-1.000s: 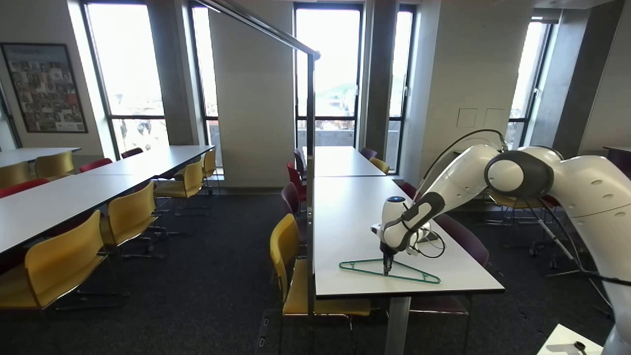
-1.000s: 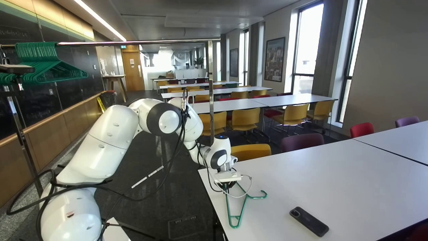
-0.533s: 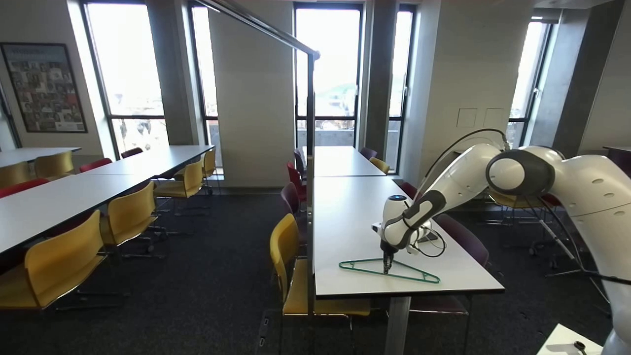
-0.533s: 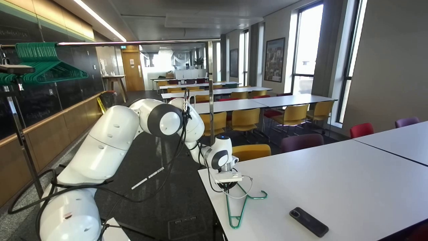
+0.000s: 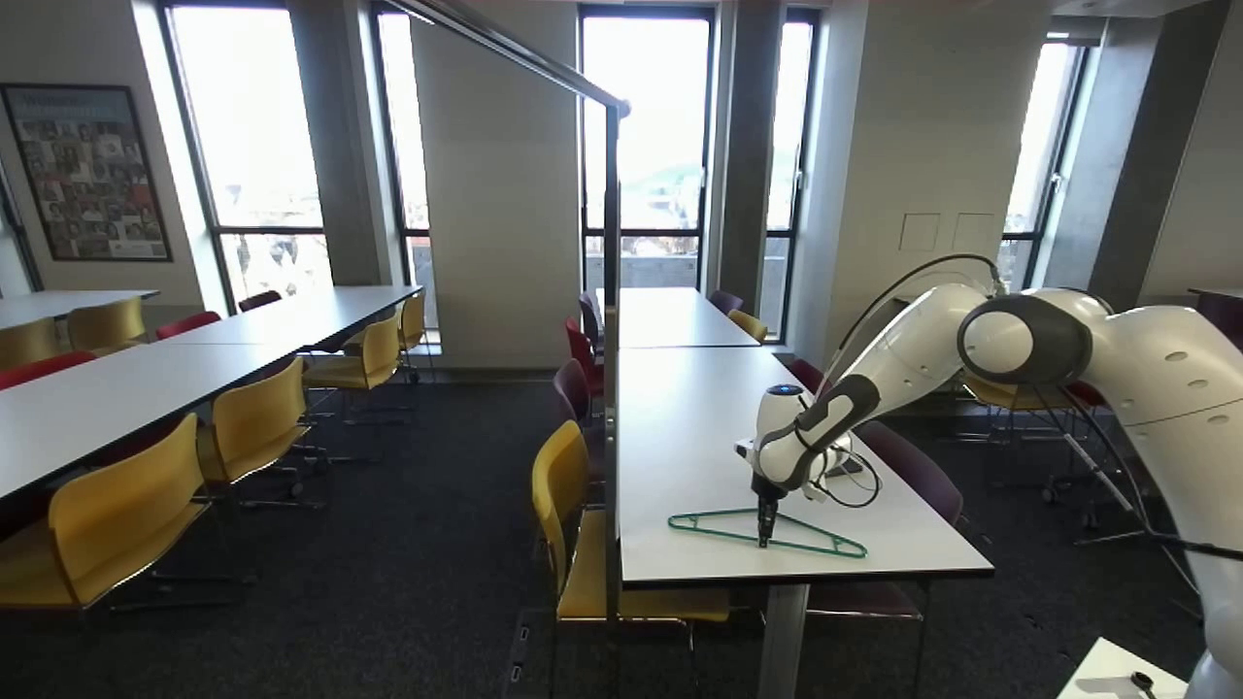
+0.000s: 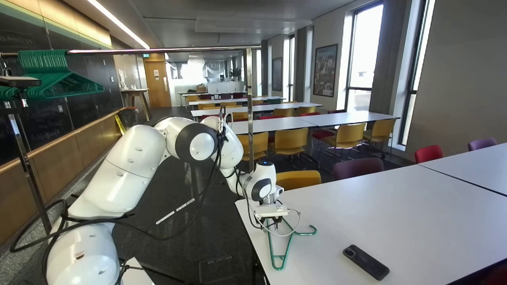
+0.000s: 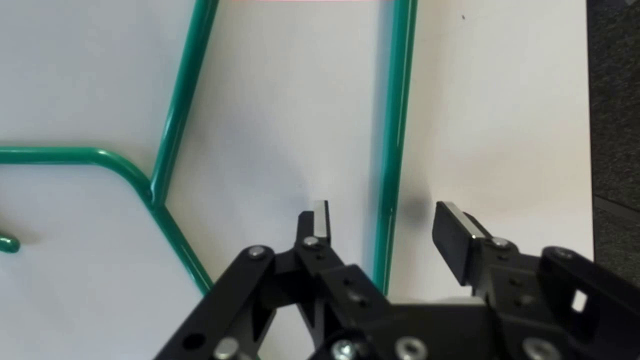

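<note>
Black two-finger gripper [image 7: 384,220] points down, jaws spread apart, nothing gripped: 1 finger on each side of the long straight bar of a glossy green thin-tube clothes hanger [image 7: 398,100], w/ a gap btwn bar & both fingers. Hanger lies flat on the white rectangular table [image 5: 680,437] nr its end edge, bar approx. parallel to that, hook turned inward. Black rectangular phone [image 6: 366,262] lies nr a long edge, apart from hanger. Can't tell if fingertips touch the table.
</note>
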Tool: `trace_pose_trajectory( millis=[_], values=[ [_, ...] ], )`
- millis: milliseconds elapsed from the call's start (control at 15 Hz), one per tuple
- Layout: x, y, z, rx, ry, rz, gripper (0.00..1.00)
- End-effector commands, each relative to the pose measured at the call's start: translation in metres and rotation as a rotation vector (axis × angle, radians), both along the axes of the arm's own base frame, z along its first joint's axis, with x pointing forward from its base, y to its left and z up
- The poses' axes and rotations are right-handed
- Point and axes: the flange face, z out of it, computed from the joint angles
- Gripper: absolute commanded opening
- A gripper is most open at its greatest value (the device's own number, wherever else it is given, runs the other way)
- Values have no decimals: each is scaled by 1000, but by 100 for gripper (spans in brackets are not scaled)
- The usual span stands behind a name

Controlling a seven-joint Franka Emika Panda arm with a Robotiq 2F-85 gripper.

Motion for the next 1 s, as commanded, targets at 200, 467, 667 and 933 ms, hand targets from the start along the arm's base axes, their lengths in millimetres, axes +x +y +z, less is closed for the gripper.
trace_pose_trajectory(
  millis=[200,467,667,933],
  values=[
    [2,-2,-1,11,25,-14,26],
    [3,-2,-2,13,29,-14,0],
    [3,-3,0,12,33,-19,2],
    [-9,4,26,-47,1,-28,2]
  ],
)
